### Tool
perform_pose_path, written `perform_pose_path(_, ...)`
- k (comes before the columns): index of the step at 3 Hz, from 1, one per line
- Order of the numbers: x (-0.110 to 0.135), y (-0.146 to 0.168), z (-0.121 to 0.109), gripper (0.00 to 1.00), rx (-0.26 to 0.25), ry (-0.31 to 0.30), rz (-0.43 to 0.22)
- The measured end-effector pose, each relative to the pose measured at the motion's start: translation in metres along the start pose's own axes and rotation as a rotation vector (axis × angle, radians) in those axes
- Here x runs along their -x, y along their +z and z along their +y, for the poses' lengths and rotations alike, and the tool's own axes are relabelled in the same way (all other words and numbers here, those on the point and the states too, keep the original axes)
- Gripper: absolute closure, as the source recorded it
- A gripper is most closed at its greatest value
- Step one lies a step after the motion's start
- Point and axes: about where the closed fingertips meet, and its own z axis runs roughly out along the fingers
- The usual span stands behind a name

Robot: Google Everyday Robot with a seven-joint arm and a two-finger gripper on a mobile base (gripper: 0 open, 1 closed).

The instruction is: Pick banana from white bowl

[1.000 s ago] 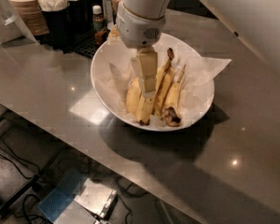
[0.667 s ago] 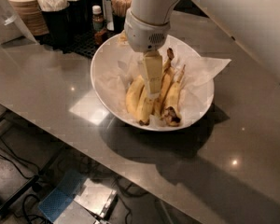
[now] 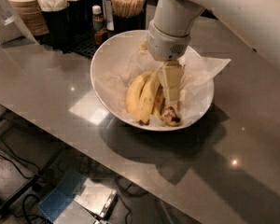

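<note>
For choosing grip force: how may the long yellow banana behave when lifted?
The banana looks ripe, so probably soft and bruisable. Its smooth curved skin may slip. The gripper is low inside the white bowl beside it.

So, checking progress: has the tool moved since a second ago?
Yes. The tool has shifted right across the white bowl, whose rim stayed put.

Your gripper (image 3: 172, 101) hangs pointing straight down, near vertical, at mid-view. Directly above it sits the round pale wrist housing (image 3: 170, 36), vent slots facing the camera. Above that, your white arm (image 3: 238, 13) slants up and rightward out of view.
</note>
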Motion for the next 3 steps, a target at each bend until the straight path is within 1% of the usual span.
perform_pose_path(1, 0.0000, 0.0000, 0.0000, 0.00, 0.000, 0.000, 0.000)
perform_pose_path(2, 0.0043, 0.0031, -0.0020, 0.00, -0.004, -0.048, -0.008)
perform_pose_path(3, 0.0076, 0.0091, -0.0049, 0.00, 0.007, -0.105, -0.011)
